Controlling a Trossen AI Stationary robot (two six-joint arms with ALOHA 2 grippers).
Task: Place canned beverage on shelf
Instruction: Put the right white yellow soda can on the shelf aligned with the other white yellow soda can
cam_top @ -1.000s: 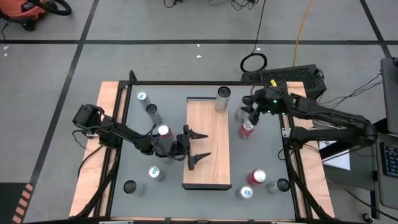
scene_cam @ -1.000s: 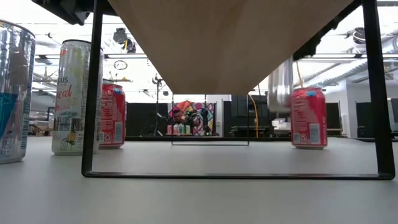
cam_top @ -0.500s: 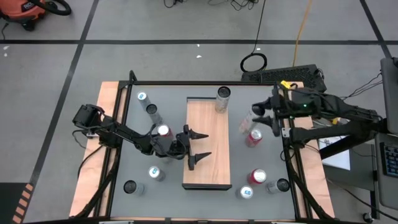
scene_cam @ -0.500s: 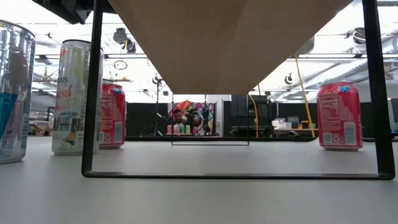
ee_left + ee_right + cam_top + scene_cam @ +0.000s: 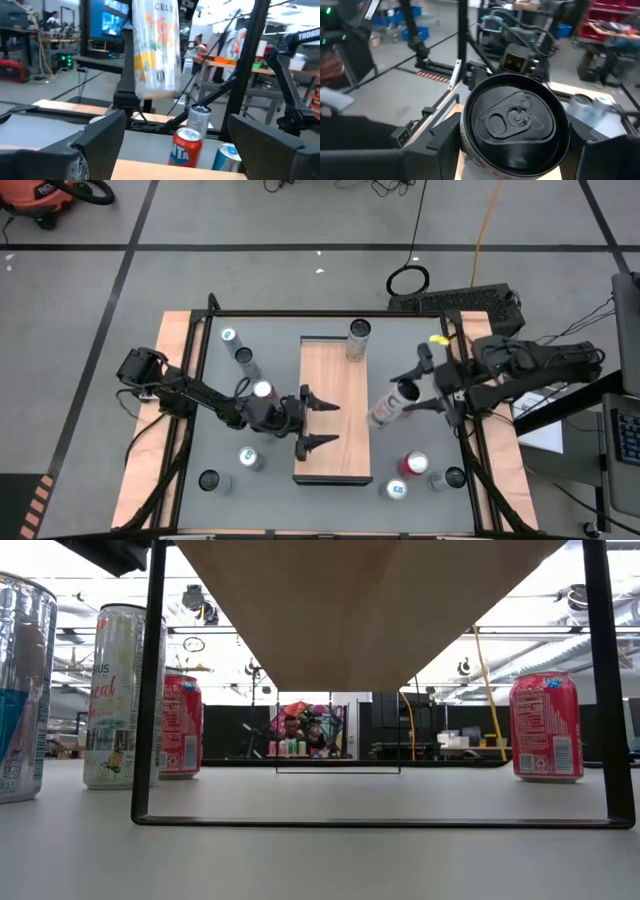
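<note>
**benchwatcher:** Can (image 5: 387, 405) is up in the right gripper (image 5: 425, 385), clamped between both fingers and tipped over, its far end leaning out over the right edge of the shelf (image 5: 335, 405). From above you only get a pale cylinder. The right wrist view looks straight down on its dark lid (image 5: 516, 121) with the pull tab, fingers pressed on either side.

**two_arm_tom:** And the left one?

**benchwatcher:** Left gripper (image 5: 312, 423) hangs over the shelf's left half with its fingers spread wide and nothing between them. Just behind it, off the shelf, stands a red-topped can (image 5: 263, 391). Its wrist view looks between those open fingers and catches the held can (image 5: 154, 47) hanging in the air across from it, white with orange print, plus a red can (image 5: 186, 146) and two others on the bench beyond.

**two_arm_tom:** Low view any use?

**benchwatcher:** Only for the underside. It shows the shelf board (image 5: 370, 600) from below on thin dark legs, a red can (image 5: 546, 726) right of it, and three cans to the left. Only part of a dark gripper shows there, in the top left corner. The high view alone shows one tall can (image 5: 358, 340) already standing at the shelf's far end.
</note>
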